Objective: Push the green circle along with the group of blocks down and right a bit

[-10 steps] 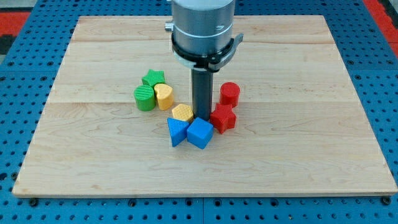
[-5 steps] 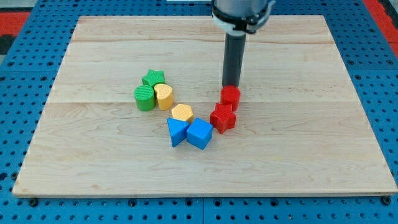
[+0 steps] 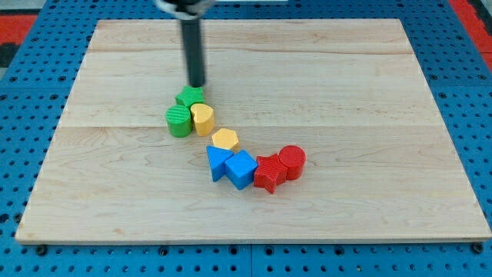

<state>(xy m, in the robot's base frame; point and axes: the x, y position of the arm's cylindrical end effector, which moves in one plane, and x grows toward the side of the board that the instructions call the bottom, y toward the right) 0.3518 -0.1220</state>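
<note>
The green circle [image 3: 178, 121] lies left of centre on the wooden board [image 3: 369, 92]. It touches the yellow heart [image 3: 202, 118] on its right and the green star [image 3: 189, 98] above it. My tip [image 3: 197, 85] is just above the green star, at its upper right edge. Below and right runs a chain of blocks: the yellow hexagon [image 3: 224, 140], the blue triangle [image 3: 217, 162], the blue cube [image 3: 241, 169], the red star [image 3: 268, 172] and the red cylinder [image 3: 291, 162].
The board lies on a blue pegboard surface [image 3: 31, 92] that surrounds it on all sides. A red patch [image 3: 15, 19] shows at the view's top left corner.
My tip moved from the block cluster up to the red cylinder, then left to above the green star. The red cylinder and red star were shoved down; the blue cube shifted slightly.
</note>
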